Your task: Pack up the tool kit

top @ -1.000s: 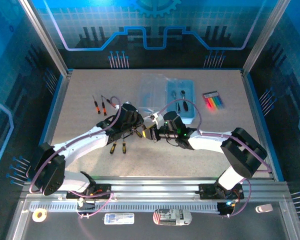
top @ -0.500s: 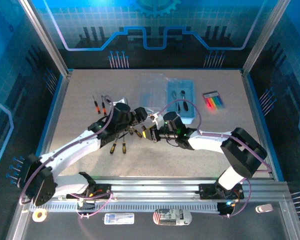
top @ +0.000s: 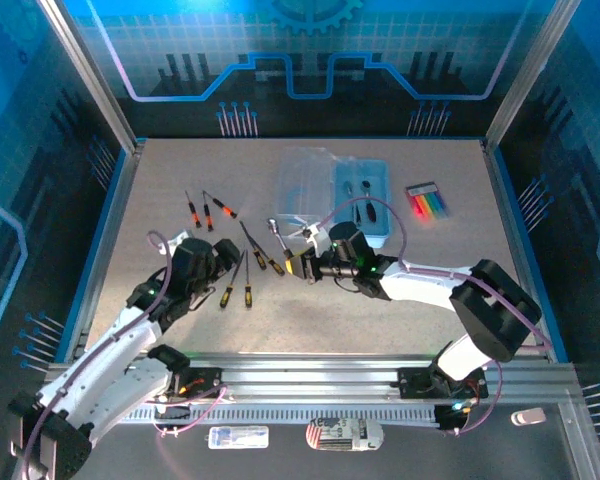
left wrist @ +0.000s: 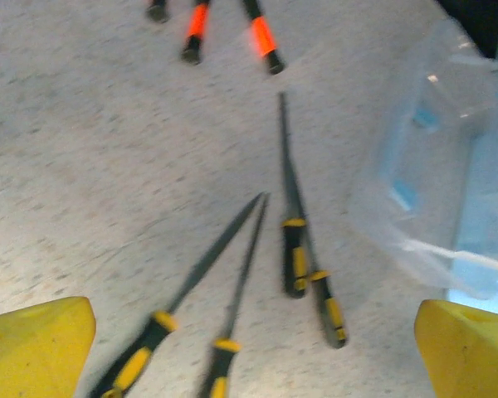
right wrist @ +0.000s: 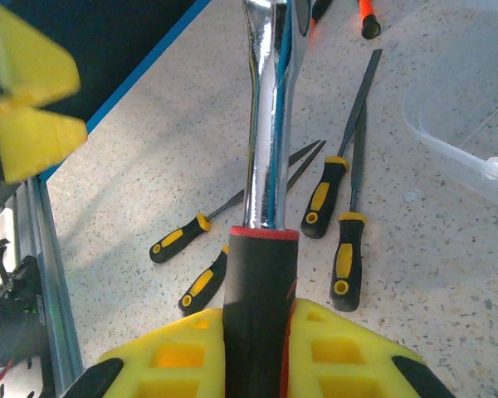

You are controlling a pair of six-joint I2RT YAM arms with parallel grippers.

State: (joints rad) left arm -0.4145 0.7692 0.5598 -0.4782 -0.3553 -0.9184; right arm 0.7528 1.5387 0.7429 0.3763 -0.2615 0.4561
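tool [right wrist: 266,124] in right end effector [right wrist: 257,332]

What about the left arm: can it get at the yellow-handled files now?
Probably yes. The left gripper is open and faces the yellow-handled files, with nothing lying over them. The right gripper, shut on the wrench, is off to one side.

No legible txt or labels seen anywhere.
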